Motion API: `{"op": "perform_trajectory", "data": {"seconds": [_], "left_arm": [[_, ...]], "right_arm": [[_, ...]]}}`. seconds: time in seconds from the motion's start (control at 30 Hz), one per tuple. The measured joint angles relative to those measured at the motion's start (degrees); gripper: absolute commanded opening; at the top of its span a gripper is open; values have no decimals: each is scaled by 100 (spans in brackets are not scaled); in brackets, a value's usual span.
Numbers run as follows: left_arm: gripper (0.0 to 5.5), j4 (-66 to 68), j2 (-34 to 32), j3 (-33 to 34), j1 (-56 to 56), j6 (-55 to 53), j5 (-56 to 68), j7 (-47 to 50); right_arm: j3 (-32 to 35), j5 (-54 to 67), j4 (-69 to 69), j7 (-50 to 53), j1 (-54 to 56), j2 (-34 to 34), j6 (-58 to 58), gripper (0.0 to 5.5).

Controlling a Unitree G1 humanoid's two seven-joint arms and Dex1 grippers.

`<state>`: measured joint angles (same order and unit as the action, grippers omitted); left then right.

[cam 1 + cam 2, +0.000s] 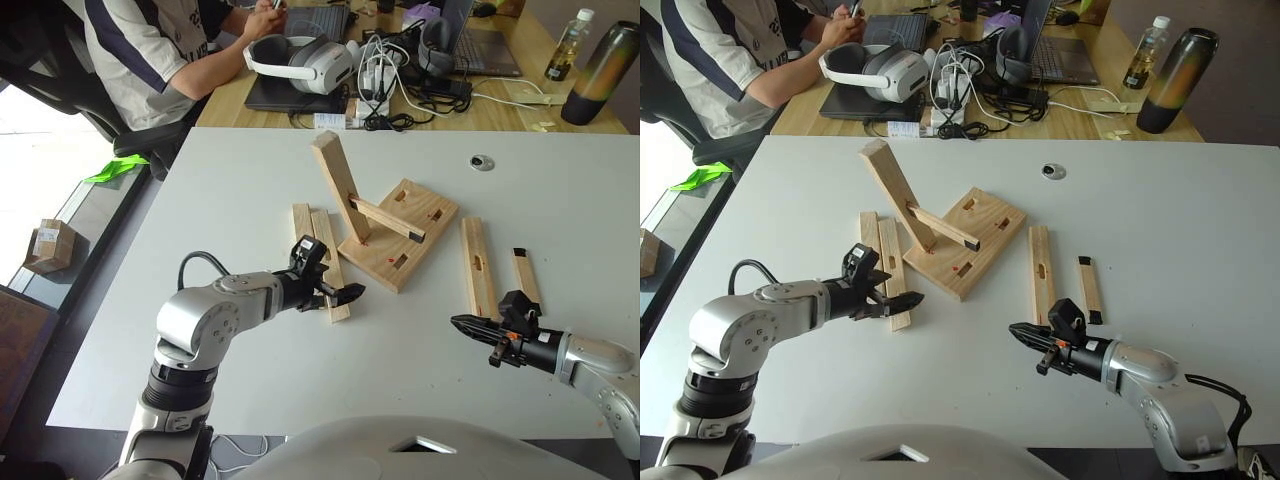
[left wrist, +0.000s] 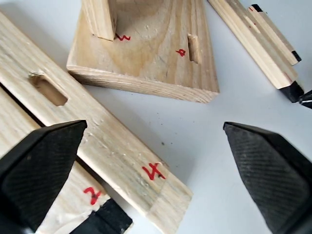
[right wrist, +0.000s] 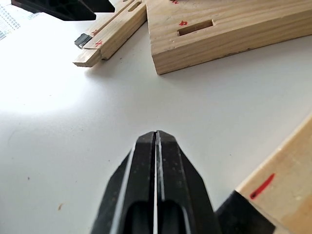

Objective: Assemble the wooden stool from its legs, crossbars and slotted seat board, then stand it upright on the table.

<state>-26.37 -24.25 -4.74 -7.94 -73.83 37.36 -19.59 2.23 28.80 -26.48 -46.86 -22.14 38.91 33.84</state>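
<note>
The slotted seat board (image 1: 405,235) lies flat mid-table, with one leg (image 1: 338,185) standing tilted in it and a crossbar (image 1: 385,218) plugged into that leg. Two more legs (image 1: 318,250) lie side by side just left of the board. My left gripper (image 1: 345,293) hovers open over their near ends; its fingers (image 2: 39,170) straddle the red-marked leg (image 2: 97,141). Right of the board lie a fourth leg (image 1: 476,265) and a short crossbar (image 1: 526,277). My right gripper (image 1: 465,323) is shut and empty, low over the table by that leg's near end (image 3: 278,190).
A round cable grommet (image 1: 482,161) sits in the table top behind the parts. An adjoining desk at the back holds a headset (image 1: 300,60), laptops, cables, a bottle (image 1: 567,45) and a dark flask (image 1: 602,72). The white table's left edge (image 1: 120,270) is near my left arm.
</note>
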Motion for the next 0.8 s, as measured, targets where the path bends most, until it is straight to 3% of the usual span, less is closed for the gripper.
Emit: {"op": "perform_trajectory", "data": {"seconds": [0.47, 0.6, 0.7, 0.8], "left_arm": [[517, 300, -30, -112, -269, -195, -823, 635], [517, 536, 486, 467, -332, -334, -979, 1029], [517, 838, 1166, 1316, -559, -590, -1015, 1433], [517, 981, 1159, 1476, -682, -554, -1167, 1522]], "right_arm": [[-2, -1, -34, 27, 37, 27, 3, 0], [-45, -14, -36, 44, 7, 21, -3, 0], [-49, -18, -40, 77, -2, 21, -7, 0], [-60, -60, -35, 79, 4, 23, -13, 0]]}}
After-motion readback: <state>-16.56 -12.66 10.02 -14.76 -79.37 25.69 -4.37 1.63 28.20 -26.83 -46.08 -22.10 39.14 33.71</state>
